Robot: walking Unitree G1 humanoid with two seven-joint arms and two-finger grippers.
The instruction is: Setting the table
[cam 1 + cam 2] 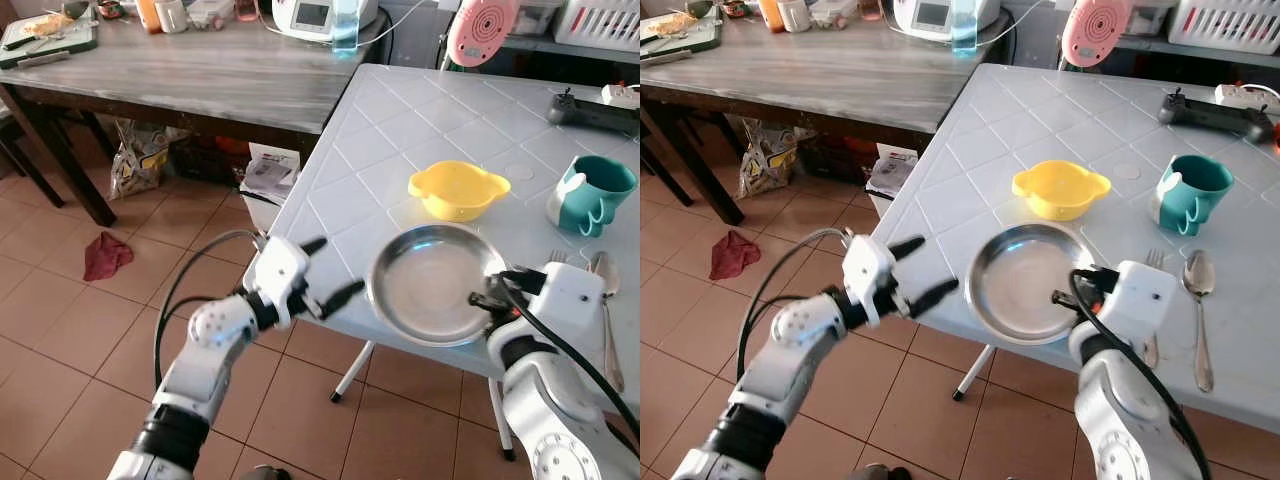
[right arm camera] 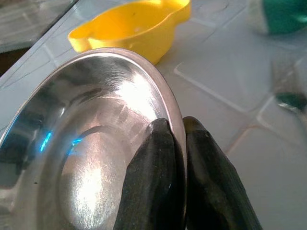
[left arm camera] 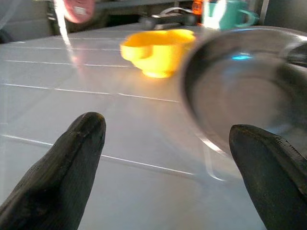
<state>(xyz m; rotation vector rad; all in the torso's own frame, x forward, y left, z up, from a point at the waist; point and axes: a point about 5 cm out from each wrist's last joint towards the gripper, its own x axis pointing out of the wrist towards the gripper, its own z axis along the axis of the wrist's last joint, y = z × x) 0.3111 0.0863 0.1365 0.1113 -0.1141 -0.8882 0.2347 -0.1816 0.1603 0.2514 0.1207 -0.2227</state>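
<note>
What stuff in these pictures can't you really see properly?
- Fork: left eye view, mostly hidden behind the right gripper, which is pinching the steel plate.
- Things on the wooden table: cut off by the top edge.
- Teal mug: left wrist view, blurred.
- Red cloth on the floor: too small to identify.

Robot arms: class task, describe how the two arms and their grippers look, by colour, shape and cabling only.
Both arms are silver-white with rounded, dotted joint housings and black collars. The left gripper has a boxy white wrist block, two long, tapering black jaws and a looping grey cable. The right gripper has a similar white block and a thick black cable.
</note>
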